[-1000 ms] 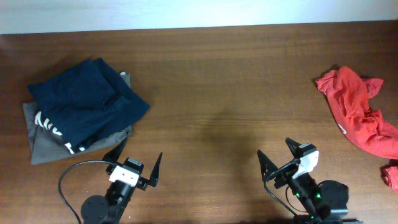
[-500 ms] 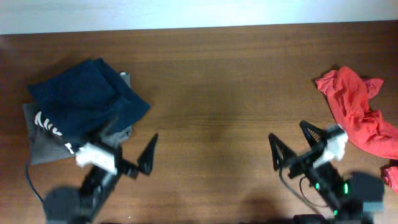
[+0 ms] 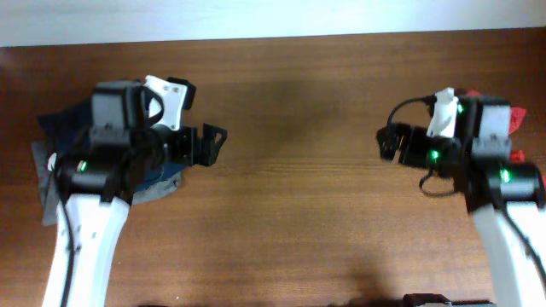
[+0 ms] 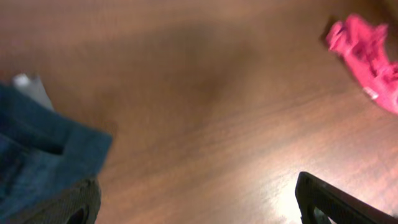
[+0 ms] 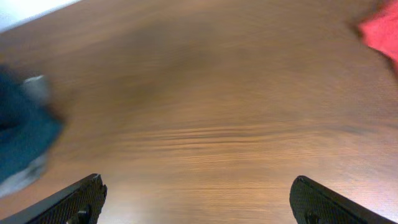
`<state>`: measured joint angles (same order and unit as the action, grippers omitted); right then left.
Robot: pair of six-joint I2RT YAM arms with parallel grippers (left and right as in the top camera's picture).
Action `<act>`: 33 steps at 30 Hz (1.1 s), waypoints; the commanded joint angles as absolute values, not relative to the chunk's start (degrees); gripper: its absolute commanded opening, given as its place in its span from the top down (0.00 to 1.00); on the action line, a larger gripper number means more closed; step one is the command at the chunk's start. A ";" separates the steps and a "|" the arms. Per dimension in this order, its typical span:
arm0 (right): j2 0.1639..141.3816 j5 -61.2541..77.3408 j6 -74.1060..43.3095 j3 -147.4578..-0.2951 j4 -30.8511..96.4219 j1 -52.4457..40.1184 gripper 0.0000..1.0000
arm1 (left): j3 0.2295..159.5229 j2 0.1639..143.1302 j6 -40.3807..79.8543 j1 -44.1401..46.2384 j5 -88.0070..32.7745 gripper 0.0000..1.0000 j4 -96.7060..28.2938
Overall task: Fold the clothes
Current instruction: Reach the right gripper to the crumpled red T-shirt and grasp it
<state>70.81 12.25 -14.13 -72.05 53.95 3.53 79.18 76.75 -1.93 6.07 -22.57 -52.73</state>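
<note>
The orange-red T-shirt lies crumpled at the table's right edge. In the overhead view my right arm hides most of it and only a red bit (image 3: 518,116) shows. It appears far off in the left wrist view (image 4: 367,50) and at the top right corner of the right wrist view (image 5: 382,31). My left gripper (image 3: 209,143) is open and empty, raised above the left side of the table, with its fingers wide apart in its wrist view (image 4: 199,193). My right gripper (image 3: 391,141) is open and empty, raised just left of the shirt, with its fingers wide apart in its wrist view (image 5: 199,190).
A navy blue garment (image 3: 64,124) lies on a grey folded garment (image 3: 51,205) at the left, partly under my left arm. The navy garment also shows in the left wrist view (image 4: 37,155) and the right wrist view (image 5: 22,137). Brown wooden table (image 3: 299,196).
Both arms have risen from the front edge and swung toward the back, the left over the navy garment, the right over the T-shirt. Both grippers stay open.
</note>
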 commanded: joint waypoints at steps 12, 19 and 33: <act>104.57 3.20 -21.54 -91.35 54.76 29.36 0.13 | 80.49 80.88 -2.85 6.35 -24.45 0.01 -56.07; 113.51 3.40 -21.52 -91.35 51.07 31.07 0.14 | 80.49 80.88 -2.85 6.35 -24.45 0.01 -55.55; 120.79 -2.15 -21.54 -90.72 51.20 30.57 0.43 | 80.49 80.88 -2.83 6.35 -24.45 0.01 -55.13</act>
